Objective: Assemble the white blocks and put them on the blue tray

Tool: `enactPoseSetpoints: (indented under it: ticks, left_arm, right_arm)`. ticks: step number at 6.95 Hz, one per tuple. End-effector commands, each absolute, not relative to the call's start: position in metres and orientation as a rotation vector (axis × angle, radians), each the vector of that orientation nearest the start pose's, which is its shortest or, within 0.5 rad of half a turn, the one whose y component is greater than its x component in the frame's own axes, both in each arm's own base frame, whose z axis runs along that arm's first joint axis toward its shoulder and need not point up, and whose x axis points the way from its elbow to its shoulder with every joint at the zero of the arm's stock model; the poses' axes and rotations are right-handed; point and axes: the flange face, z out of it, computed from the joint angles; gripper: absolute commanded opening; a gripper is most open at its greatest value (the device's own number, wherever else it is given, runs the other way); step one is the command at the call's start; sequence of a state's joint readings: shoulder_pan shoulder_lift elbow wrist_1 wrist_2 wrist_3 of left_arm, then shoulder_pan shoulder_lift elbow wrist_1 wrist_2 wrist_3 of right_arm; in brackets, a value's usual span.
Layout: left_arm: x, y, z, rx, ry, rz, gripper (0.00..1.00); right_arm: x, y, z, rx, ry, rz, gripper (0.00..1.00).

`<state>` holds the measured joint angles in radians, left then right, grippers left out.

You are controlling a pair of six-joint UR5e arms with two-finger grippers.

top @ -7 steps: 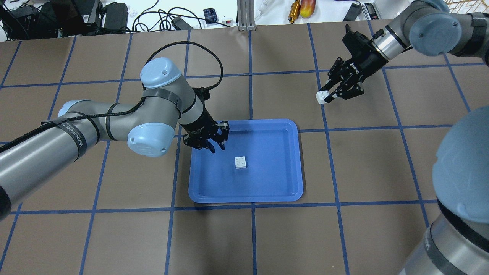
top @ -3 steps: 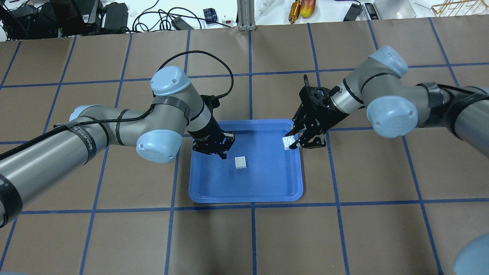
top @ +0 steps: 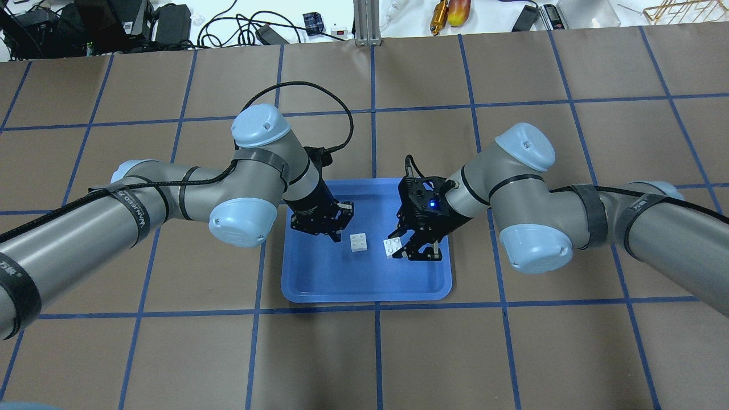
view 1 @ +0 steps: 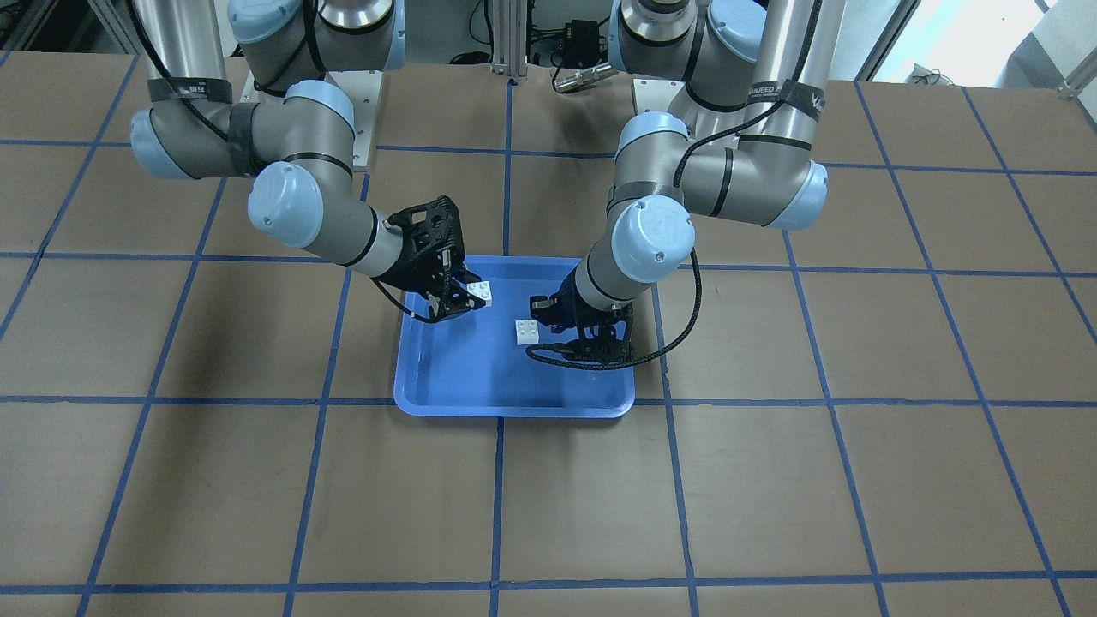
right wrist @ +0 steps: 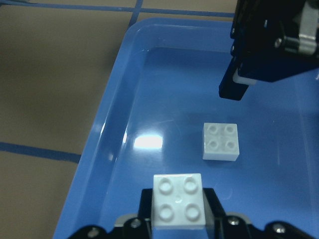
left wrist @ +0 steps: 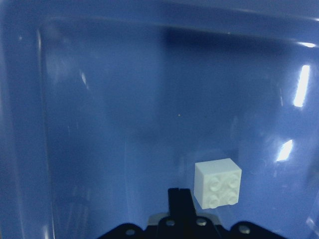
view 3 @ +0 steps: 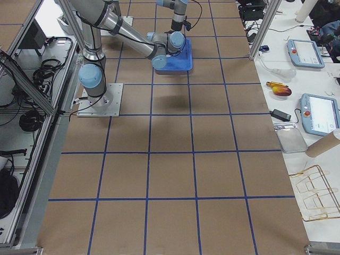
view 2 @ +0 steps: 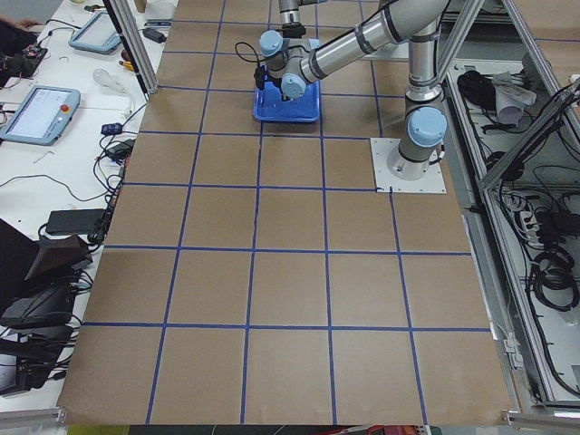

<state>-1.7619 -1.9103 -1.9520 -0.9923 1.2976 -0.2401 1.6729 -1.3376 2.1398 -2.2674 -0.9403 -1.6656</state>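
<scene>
Logged right gripper (top: 400,249) clenched on one small white square studded plastic brick (top: 392,246), studs up, held over the right part of shallow bright blue plastic tray (top: 342,279). Noted left gripper (top: 333,230) pinched together on nothing, hovering just beside second white brick (top: 359,242), loose, studs up, mid-tray. Judged bricks light, rigid, slick-walled; best pinched across opposite flat sides, studs left free. Expect loose brick to skid under pressing. Flagged left gripper crowding the approach. Saw brown taped table (top: 171,353) around; cables (top: 228,23) well apart.
</scene>
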Motion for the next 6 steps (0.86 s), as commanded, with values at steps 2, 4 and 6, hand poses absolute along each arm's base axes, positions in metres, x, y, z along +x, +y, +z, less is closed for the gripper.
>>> enactPoseSetpoints:
  ticks: [2, 4, 6]
  left_arm:
    - [-0.257, -0.479, 0.192, -0.124, 3.360, 0.325, 0.00]
    - [-0.258, -0.480, 0.193, -0.131, 3.362, 0.320, 0.00]
    - [-0.258, -0.480, 0.193, -0.132, 3.367, 0.304, 0.00]
  right_arm:
    - [0.240, -0.448, 0.198, -1.884, 1.766, -0.526, 0.11]
    - [0.241, -0.449, 0.197, -1.825, 1.840, -0.559, 0.08]
    - [0.246, -0.455, 0.171, -1.792, 1.886, -0.590, 0.08]
